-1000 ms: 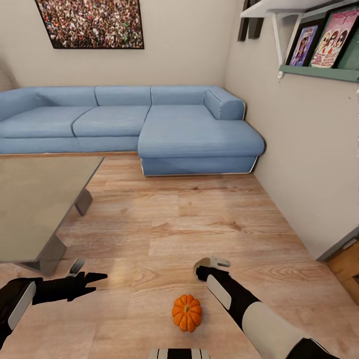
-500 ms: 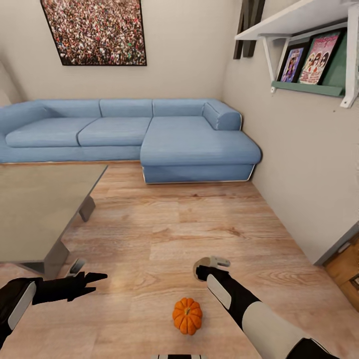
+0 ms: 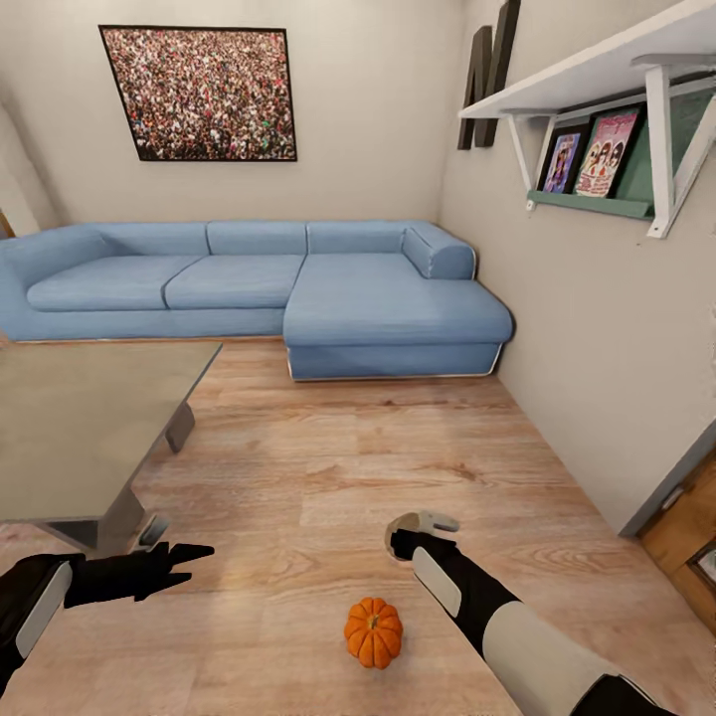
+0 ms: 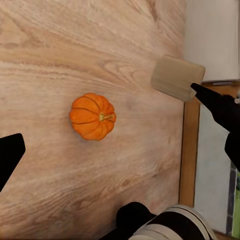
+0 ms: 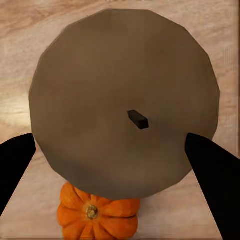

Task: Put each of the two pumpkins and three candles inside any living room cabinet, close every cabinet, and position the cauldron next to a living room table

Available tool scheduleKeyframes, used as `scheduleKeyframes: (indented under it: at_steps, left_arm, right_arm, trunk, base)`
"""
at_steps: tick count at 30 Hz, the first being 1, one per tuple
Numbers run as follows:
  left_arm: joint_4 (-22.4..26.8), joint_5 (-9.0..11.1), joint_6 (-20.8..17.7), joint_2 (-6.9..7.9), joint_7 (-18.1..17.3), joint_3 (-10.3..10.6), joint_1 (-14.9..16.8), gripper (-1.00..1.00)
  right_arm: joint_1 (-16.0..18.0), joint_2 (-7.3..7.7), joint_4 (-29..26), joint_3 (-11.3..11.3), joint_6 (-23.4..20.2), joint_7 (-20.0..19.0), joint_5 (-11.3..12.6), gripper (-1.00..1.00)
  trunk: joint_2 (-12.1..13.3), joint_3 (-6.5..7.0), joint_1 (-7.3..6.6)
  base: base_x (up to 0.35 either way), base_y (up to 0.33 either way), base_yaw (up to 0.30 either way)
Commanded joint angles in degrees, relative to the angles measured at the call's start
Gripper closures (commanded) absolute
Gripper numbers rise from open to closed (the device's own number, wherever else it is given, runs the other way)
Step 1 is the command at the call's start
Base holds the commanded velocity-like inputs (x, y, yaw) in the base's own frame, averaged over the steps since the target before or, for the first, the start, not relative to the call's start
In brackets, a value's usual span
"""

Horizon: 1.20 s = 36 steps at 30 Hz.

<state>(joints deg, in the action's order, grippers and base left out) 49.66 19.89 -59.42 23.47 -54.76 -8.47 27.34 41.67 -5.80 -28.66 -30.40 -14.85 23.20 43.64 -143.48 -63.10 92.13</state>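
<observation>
Head has tilted up over the last second: more wall shelf and picture in view, sofa lower in frame. Arms and pumpkin (image 3: pixel 374 631) haven't shifted. Right gripper (image 5: pixel 120 165) holds a candle (image 5: pixel 124 102) between its fingers, just beside the pumpkin on the floor. Left gripper (image 3: pixel 184 557) open, empty, on the pumpkin's other side. Table (image 3: pixel 89 438) well beyond the pumpkin. Probably scanning for the cabinet.

A small, bright orange ribbed pumpkin (image 3: pixel 374 631) (image 4: pixel 93 116) (image 5: pixel 97 214) sits upright on the pale wood-plank floor (image 3: pixel 328 467), stem up. A grey-beige cylindrical candle (image 5: pixel 125 102) (image 4: pixel 177 77) with a dark wick is held between the right gripper's (image 5: pixel 120 160) fingers, above the pumpkin.
</observation>
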Motion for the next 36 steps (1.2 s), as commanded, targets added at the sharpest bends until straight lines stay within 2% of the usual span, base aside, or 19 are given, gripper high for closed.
scheduleKeyframes:
  at_steps: [1,18,27,36]
  left_arm:
    - [0.0,0.0,0.0,0.00,0.0,0.0,0.0,-1.00]
    - [0.0,0.0,0.0,-0.09,0.0,-0.1,0.0,-1.00]
    - [0.0,-0.1,0.0,-0.09,0.0,-0.1,0.0,-1.00]
    - [0.0,0.0,0.0,-0.09,0.0,0.0,0.0,-1.00]
  right_arm:
    - [0.0,0.00,0.0,0.0,0.0,0.0,0.0,1.00]
    - [0.0,0.00,0.0,0.0,0.1,0.1,0.0,1.00]
    - [0.0,0.00,0.0,0.0,0.1,0.1,0.0,1.00]
    - [0.0,0.00,0.0,0.1,0.0,0.1,0.0,1.00]
  trunk:
    - [0.0,0.23,-0.02]
    - [0.2,3.99,-0.46]
    - [3.9,5.61,-2.44]
    - [7.5,7.22,-4.42]
  base:
    - [-0.096,0.000,0.000]
    - [-0.012,0.000,0.000]
    - [-0.147,0.044,0.000]
    - [-0.023,0.007,0.000]
